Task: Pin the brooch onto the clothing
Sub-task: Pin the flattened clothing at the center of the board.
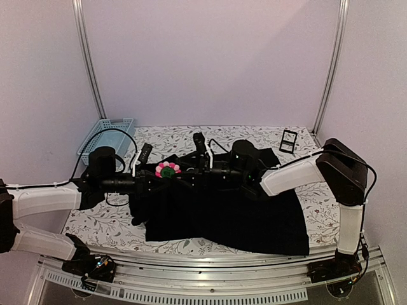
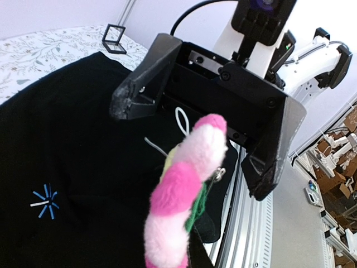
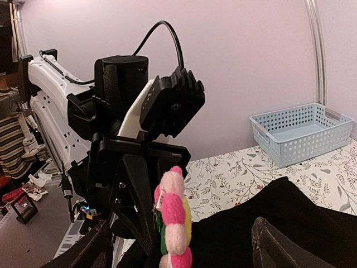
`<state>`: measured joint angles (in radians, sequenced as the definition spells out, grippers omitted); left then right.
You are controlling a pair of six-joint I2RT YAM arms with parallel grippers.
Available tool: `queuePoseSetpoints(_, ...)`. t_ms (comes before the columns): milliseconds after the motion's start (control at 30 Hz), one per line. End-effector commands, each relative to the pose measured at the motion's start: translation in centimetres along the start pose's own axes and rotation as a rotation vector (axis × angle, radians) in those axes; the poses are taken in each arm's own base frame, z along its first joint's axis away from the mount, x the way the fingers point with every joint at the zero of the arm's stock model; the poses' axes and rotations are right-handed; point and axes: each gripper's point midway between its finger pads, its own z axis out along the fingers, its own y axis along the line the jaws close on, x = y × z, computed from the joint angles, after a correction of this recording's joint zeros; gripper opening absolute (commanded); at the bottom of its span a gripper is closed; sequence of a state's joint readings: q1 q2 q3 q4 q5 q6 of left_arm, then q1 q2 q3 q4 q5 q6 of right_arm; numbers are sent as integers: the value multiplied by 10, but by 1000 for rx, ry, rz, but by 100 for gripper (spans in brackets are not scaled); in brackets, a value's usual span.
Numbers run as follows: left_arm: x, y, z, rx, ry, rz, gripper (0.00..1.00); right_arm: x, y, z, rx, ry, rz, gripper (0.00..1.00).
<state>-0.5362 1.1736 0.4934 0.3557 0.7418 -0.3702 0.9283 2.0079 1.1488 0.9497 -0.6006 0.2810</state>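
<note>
Shirt first, since it lies closest to the near edge: the clothing (image 1: 222, 219) is spread flat and black over the flowered tabletop (image 1: 318, 210), its little blue star emblem (image 2: 44, 202) facing up, which I take to be the way to give a smooth stretch of fabric for pinning; above its far part the left pincer (image 3: 153, 220) is clamped tight on the brooch (image 2: 187, 190), holding the pink flower up in the air and clear of the cloth; the right pincer (image 2: 193, 146) faces it with its jaws spread wide, one on either side of the flower and touching nothing (a handover, or a go at the clasp behind, would be my guess); I cannot see whether the pin at the back is open. Beyond them, at the far left, a pale blue basket (image 1: 105, 136) sits at the tabletop's corner; at the far right stands a small black stand (image 1: 288, 141); behind rise two metal posts (image 1: 89, 63) and plain lilac walls (image 1: 210, 57).
</note>
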Motion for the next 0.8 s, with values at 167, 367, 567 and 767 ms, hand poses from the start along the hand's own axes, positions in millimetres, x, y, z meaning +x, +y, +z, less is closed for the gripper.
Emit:
queuePoseSetpoints(167,-11,-6,-2,-20,-59,77,0,4,-5,15,-18,-51,84,76)
queuePoseSetpoints(367,-11,-4,-2,-39,-78,94,0,8,-8,23,-17,-64,120,73)
queuePoseSetpoints(567,-13,-4,-2,-48,-92,112,0,9,-11,34,-1,-74,137,69)
queuePoseSetpoints(767,-16,-5,-3,-53,-110,119,0,18,-16,38,29,-56,151,62)
